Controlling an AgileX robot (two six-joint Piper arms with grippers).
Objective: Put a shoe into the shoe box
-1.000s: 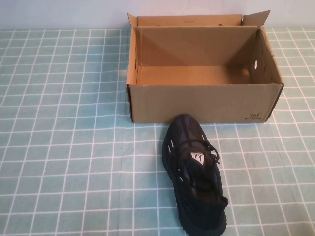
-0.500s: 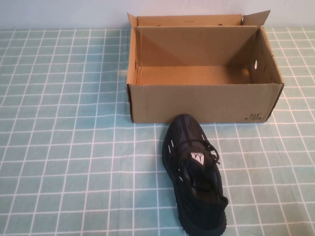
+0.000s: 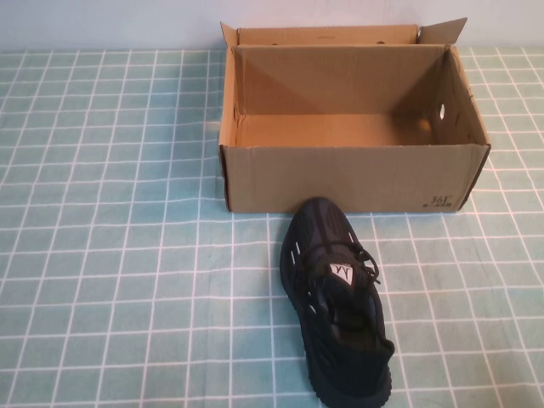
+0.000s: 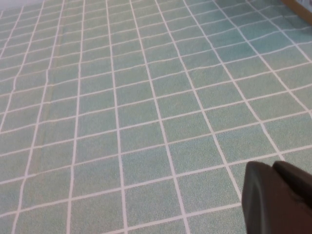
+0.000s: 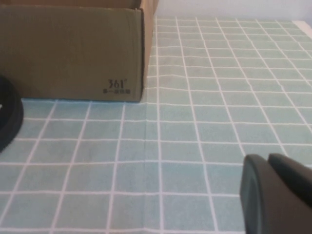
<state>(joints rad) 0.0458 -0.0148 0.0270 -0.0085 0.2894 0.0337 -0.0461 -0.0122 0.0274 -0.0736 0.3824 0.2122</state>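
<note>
The shoe (image 3: 337,299) lies toe toward twelve o'clock against the box (image 3: 348,178), nearer the right gripper (image 5: 275,195) (both grippers, left (image 4: 278,197) too, closed and empty).

No arm is seen in the high view. The left gripper (image 4: 279,195) is seen only in its own wrist view, held low over the checked cloth (image 4: 146,122), with its fingers pressed together. The right gripper (image 5: 275,195) is held low over the same cloth, fingers pressed together too.

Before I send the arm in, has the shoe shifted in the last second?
No. The shoe lies with its toe against the shoe box front wall, same as earlier.
</note>
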